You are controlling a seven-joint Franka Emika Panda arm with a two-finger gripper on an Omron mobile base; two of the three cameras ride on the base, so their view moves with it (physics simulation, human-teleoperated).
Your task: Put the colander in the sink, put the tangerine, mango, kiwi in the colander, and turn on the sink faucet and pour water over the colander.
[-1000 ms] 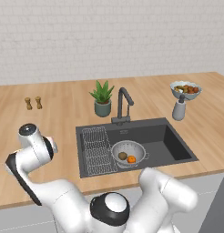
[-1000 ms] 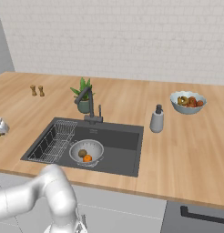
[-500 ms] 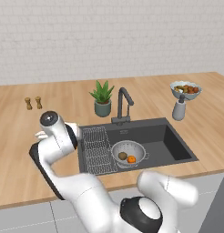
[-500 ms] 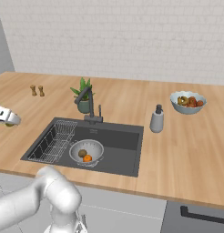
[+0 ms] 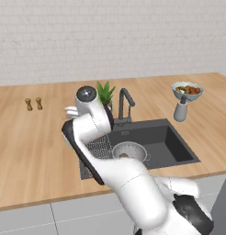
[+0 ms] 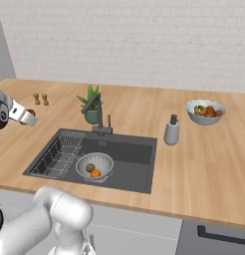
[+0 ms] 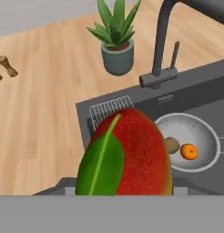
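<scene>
Colander [image 6: 95, 167] seated in sink [image 6: 129, 154]; kiwi [image 7: 172, 145] and tangerine [image 7: 190, 152] lie inside it, side by side. Mango [image 7: 125, 157], red with a green leaf, gripped in the hand [image 6: 22, 115], carried above the tabletop [image 6: 204, 164] left of the basin, not yet in the colander. Sink faucet [image 6: 98, 115] shows no water, so judged off; mango drop and rinse remain. Fingertips are hidden behind the fruit in the hand view; wire rack [image 7: 109, 109] partly covered.
</scene>
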